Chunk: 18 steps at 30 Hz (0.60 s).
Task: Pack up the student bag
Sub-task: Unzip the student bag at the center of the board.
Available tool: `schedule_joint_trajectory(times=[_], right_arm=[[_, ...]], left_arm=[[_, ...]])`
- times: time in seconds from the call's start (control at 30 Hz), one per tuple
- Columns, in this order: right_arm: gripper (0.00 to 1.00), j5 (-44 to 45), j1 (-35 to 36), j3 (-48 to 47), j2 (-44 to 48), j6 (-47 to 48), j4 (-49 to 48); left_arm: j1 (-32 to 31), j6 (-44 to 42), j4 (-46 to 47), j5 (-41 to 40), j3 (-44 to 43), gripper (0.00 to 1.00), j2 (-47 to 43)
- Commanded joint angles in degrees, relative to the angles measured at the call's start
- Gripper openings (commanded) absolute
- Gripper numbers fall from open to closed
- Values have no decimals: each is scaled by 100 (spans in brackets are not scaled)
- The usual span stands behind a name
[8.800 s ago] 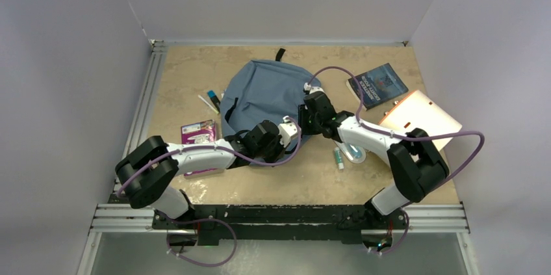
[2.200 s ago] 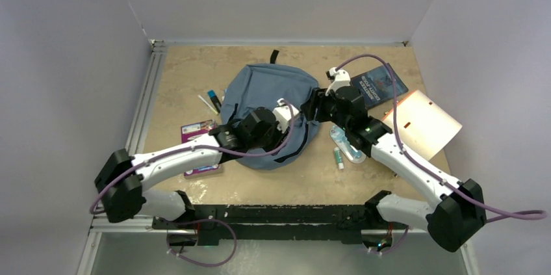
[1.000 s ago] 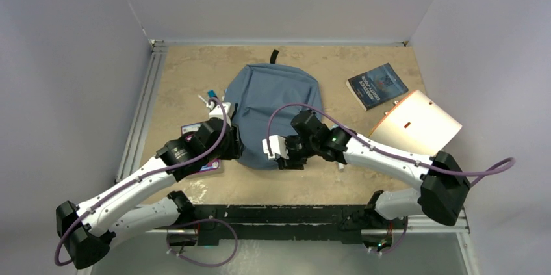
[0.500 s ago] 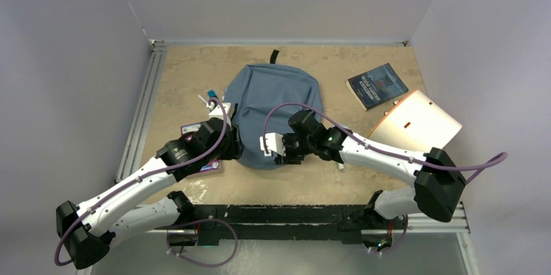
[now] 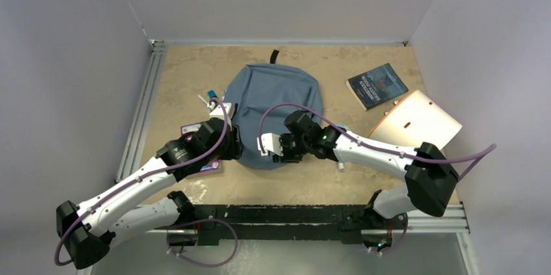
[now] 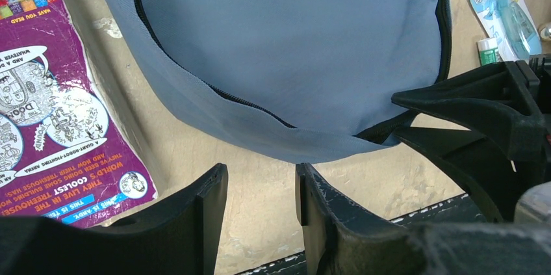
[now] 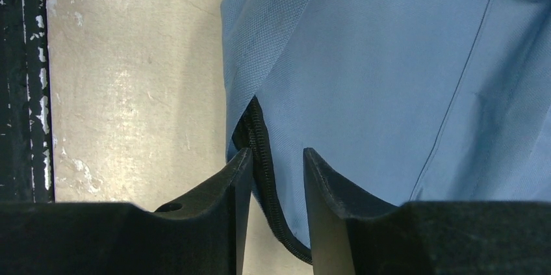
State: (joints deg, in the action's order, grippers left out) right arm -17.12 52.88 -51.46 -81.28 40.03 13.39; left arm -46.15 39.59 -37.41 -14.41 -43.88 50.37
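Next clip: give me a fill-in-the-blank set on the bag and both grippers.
1. The right gripper straddles the black ____ of the student bag.
2. The left gripper holds ____.
3. The purple booklet lies on the ____, beside the bag.
Missing words: zipper; nothing; table.

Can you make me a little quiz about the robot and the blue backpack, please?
1. True or false: the left pincer is gripping the backpack.
2. What sits inside the right pincer? A) the backpack's black zipper edge B) a glue stick C) the dark blue book
3. Fill in: the booklet lying beside the backpack is mostly ____.
Key: 1 false; 2 A; 3 purple.
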Motion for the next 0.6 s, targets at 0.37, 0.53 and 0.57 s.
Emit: schedule_joint_trajectory(times=[0.37,0.53,0.57], right_arm=[[11,163,20,-217,-175,-191,-173],[0,292,-10,-331,-15,-803,-525],[0,364,-35,-342,33,-1050,-669]], left_arm=[[13,-83,168,-130,11,42,-27],[7,-118,286,-304,-131,43,-15],[9,-123,324,-360,-186,43,-4]])
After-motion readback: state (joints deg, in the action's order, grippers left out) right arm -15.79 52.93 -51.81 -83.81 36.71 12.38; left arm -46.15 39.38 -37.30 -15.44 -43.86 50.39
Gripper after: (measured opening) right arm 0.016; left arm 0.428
